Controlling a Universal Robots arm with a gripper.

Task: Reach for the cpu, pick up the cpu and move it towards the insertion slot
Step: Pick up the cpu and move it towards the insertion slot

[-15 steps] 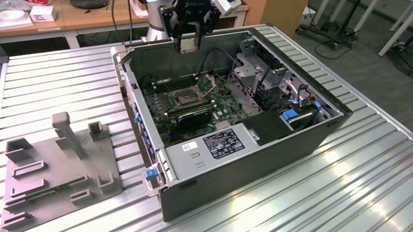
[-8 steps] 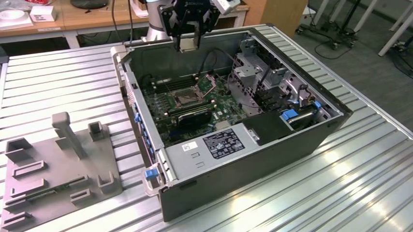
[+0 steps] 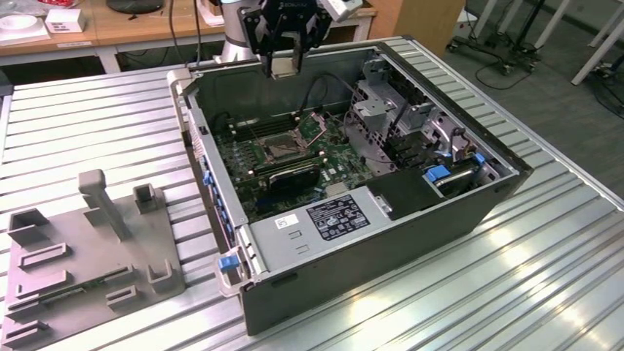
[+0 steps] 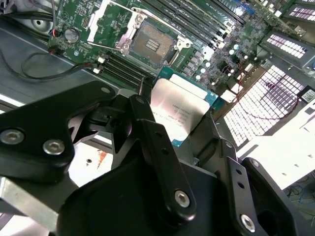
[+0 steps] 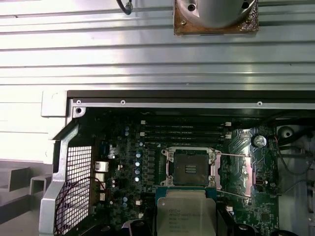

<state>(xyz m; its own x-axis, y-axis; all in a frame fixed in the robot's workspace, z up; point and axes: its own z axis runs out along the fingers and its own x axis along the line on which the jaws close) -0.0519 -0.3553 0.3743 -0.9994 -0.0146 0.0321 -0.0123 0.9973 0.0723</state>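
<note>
Cpu (image 4: pixel 183 109) in gripper (image 3: pixel 283 66) above open case (image 3: pixel 468 212)

Lighting's pretty even from overhead in the exterior view, but the ribbed silver aluminium tabletop (image 3: pixel 507 256) throws back bright streaky glare, while the inside of the open dark grey computer case (image 3: pixel 390 219) sits in shade. In the second wrist view the perforated metal grille (image 4: pixel 261 103) is blown out white, and the black gripper links up close look soft. The first wrist view has washed-out ribbed aluminium and a dim green motherboard (image 5: pixel 147 162).
</note>
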